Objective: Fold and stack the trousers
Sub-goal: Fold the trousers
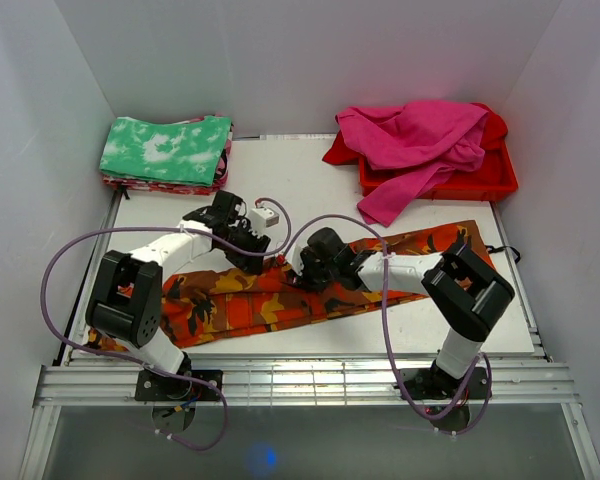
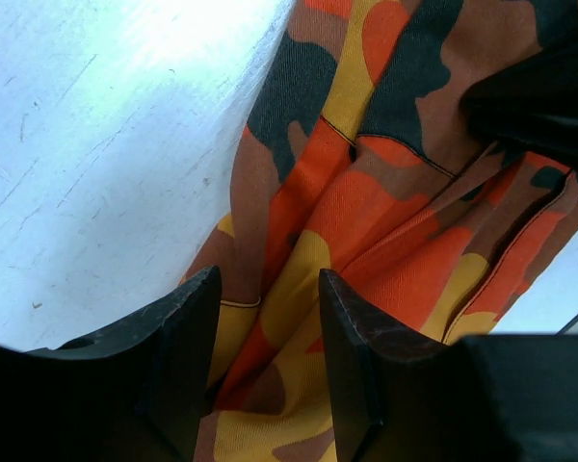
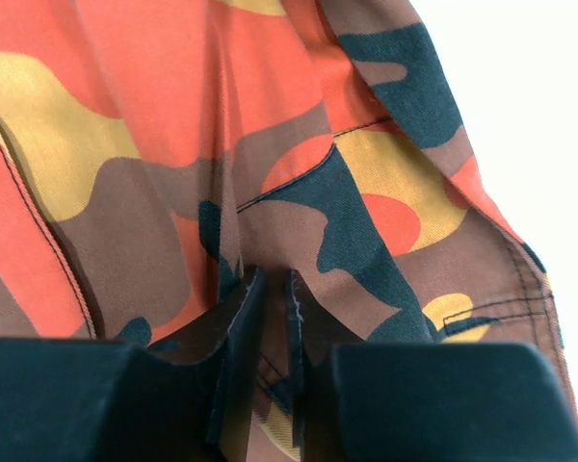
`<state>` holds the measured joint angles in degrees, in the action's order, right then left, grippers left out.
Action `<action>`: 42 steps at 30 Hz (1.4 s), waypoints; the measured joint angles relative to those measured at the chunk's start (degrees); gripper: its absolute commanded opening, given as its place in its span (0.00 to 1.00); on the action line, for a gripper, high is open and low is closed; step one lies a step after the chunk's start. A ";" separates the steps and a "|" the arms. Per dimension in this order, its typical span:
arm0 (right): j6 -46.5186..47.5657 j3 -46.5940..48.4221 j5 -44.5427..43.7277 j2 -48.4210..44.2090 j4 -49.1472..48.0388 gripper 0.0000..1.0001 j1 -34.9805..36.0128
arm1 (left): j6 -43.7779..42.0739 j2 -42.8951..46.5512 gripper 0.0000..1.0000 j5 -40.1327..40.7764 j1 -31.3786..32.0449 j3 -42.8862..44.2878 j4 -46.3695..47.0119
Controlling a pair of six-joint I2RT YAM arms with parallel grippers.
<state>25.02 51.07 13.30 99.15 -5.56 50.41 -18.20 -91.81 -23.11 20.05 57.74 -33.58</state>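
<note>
The trousers (image 1: pixel 230 305), in orange, red, yellow and dark brown camouflage, lie stretched across the table (image 1: pixel 310 185) from front left to right. Both grippers are down on their middle, close together. My left gripper (image 1: pixel 258 258) is open. In its wrist view the fingers (image 2: pixel 188 327) straddle a raised ridge of the trousers (image 2: pixel 385 221) beside bare table (image 2: pixel 96 144), and do not pinch it. My right gripper (image 1: pixel 305 275) is shut on a thin fold of the trousers (image 3: pixel 144 144). Its fingertips (image 3: pixel 250 298) are nearly together, with cloth between them.
A folded green-and-white cloth (image 1: pixel 167 150) tops a stack at the back left. A red tray (image 1: pixel 480 180) at the back right holds a loose magenta garment (image 1: pixel 420 140). White walls close in three sides. A metal rail (image 1: pixel 310 385) runs along the near edge.
</note>
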 measured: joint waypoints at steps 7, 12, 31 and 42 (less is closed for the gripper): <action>3.26 -2.95 -6.03 -1.40 -4.13 0.12 3.76 | 0.81 -0.02 0.47 3.78 2.51 -0.90 0.66; 3.91 -3.15 -7.78 -1.40 -4.46 0.10 4.59 | 1.64 -0.79 0.15 9.11 5.18 -1.11 1.66; 4.57 -3.93 -9.75 -1.18 -6.54 0.08 5.22 | -0.52 -6.40 0.54 12.74 -0.13 10.03 -1.86; 3.98 -2.82 -10.23 -0.31 -5.99 0.08 5.40 | -4.57 -2.64 0.43 2.91 -3.06 10.69 -10.21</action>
<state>28.99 48.25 3.07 98.85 -11.55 55.81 -22.76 -94.45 -20.21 16.99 68.42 -43.79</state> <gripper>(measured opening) 0.078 0.524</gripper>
